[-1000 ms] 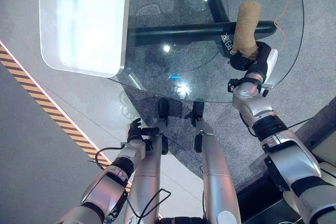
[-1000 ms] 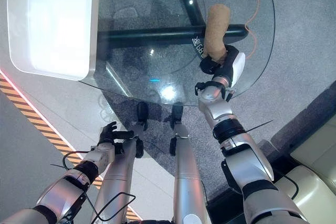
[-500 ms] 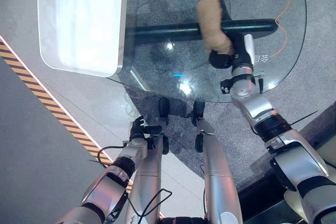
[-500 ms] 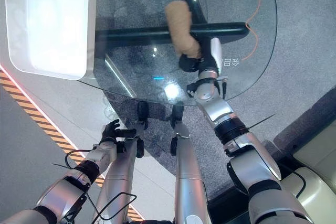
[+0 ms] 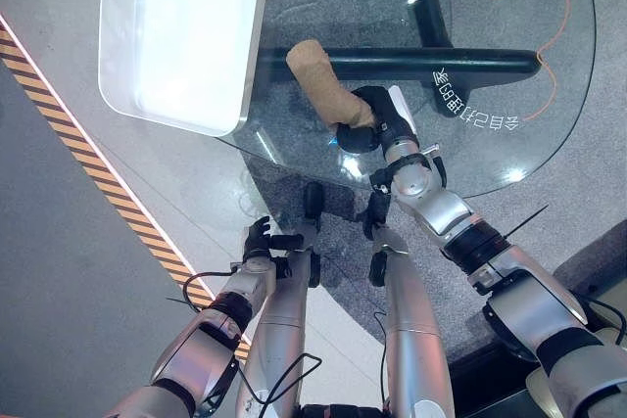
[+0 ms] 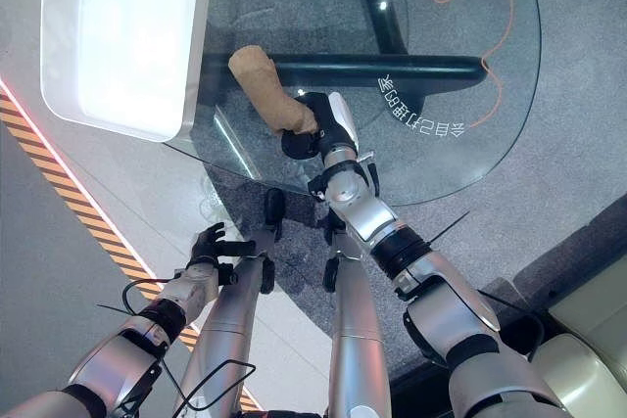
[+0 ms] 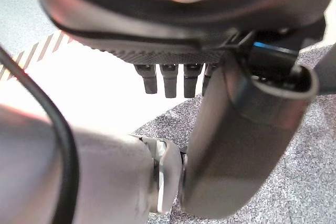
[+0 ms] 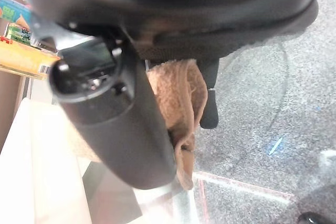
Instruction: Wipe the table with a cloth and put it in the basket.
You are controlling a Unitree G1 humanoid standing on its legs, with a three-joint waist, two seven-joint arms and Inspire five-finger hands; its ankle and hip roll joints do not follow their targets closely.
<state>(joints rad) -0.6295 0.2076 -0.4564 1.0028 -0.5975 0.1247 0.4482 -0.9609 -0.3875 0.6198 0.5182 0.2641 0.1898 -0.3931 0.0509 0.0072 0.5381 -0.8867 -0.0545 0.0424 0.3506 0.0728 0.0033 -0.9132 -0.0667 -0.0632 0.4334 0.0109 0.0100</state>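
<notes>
The right hand (image 5: pixel 367 124) grips the rolled tan cloth (image 5: pixel 318 81), fingers curled round its near end, and holds it flat against the glass bench (image 5: pixel 549 134). The right wrist view confirms the grip: the cloth (image 8: pixel 181 103) is bunched between the thumb and the fingers.

Change over the last second: the hand and cloth have travelled across the glass from the robot's right edge of the bench toward its left. The cloth was pointing straight away from the robot near the right rim. It now lies angled, with its far end close beside the white basket (image 5: pixel 245 66) that occupies the left part of the bench. The camera has also shifted slightly, but the cloth's displacement relative to the dark bar under the glass is real.

Meaning for the task: one wiping pass across the near part of the glass appears complete or nearly so. Whether further passes are required cannot be judged, since no dirt is visible on the glass. The cloth is now well placed for transfer into the basket, but it has not yet been lifted off the bench.

The left hand (image 5: pixel 259 240) hangs below the bench edge, away from the work, with its fingers loosely extended and holding nothing.
</notes>
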